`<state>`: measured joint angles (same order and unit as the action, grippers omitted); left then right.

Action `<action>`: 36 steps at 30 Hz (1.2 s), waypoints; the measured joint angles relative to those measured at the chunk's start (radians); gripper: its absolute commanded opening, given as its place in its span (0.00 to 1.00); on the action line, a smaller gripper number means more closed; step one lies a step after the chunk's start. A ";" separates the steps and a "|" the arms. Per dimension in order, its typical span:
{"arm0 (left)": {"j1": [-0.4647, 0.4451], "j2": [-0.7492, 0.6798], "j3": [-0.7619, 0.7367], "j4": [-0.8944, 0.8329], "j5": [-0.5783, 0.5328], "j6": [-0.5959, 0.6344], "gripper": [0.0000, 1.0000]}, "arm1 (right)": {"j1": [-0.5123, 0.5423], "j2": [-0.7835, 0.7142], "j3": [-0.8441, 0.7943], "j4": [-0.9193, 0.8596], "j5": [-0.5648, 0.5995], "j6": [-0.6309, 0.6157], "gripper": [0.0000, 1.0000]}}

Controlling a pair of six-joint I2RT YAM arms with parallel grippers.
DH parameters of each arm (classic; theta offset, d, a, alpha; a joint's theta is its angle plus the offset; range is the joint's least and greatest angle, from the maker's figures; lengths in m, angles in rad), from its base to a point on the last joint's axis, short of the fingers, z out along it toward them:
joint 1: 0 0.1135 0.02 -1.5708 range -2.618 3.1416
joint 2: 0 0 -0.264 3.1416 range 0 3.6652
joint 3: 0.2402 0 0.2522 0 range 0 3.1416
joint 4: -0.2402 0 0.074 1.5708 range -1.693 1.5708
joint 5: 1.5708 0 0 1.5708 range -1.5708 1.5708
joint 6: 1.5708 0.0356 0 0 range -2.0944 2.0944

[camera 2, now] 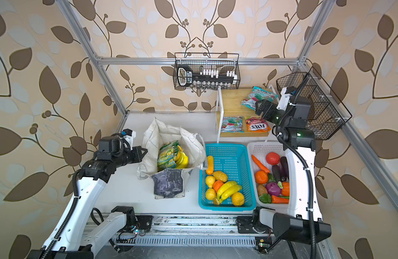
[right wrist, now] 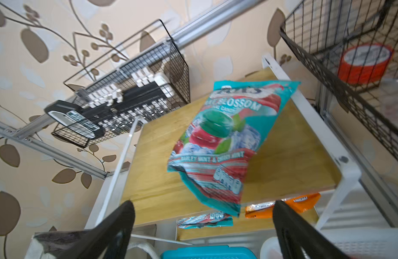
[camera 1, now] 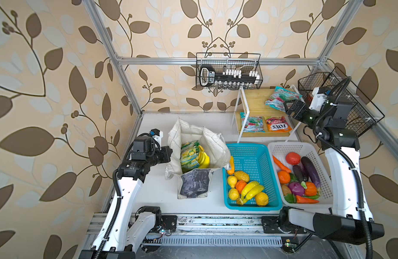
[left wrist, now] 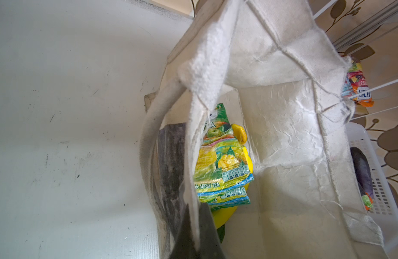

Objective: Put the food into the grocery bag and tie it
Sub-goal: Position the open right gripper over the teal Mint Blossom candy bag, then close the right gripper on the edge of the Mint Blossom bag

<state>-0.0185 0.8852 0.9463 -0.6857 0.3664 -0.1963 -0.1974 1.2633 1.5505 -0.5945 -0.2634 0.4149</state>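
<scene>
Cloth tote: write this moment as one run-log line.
left gripper: shut on off-white cloth tote | right gripper: open, at teal-red snack packet on wooden shelf | in tote: yellow banana bunch, green-yellow packets

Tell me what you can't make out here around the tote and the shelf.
- Left wrist view: tips of the left gripper, cut off by the frame edge.
- Both top views: bottom of the tote, under apple tea packets and banana bunch.
- Right wrist view: mint packet small print, motion-blurred.
- Right wrist view: red tub label, blurred behind wire basket mesh.
</scene>
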 measured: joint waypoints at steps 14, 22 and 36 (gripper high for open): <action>0.000 0.000 0.000 0.001 0.004 0.000 0.00 | -0.020 0.059 -0.047 0.076 -0.067 0.046 0.64; 0.000 -0.005 0.000 0.002 0.023 0.000 0.00 | -0.020 0.058 -0.089 0.125 -0.077 0.078 0.43; 0.000 -0.018 0.000 0.001 0.026 0.001 0.00 | -0.040 0.057 -0.097 0.159 -0.116 0.079 0.00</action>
<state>-0.0185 0.8677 0.9463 -0.6846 0.3927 -0.1955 -0.2379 1.3205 1.4532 -0.4358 -0.3794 0.4934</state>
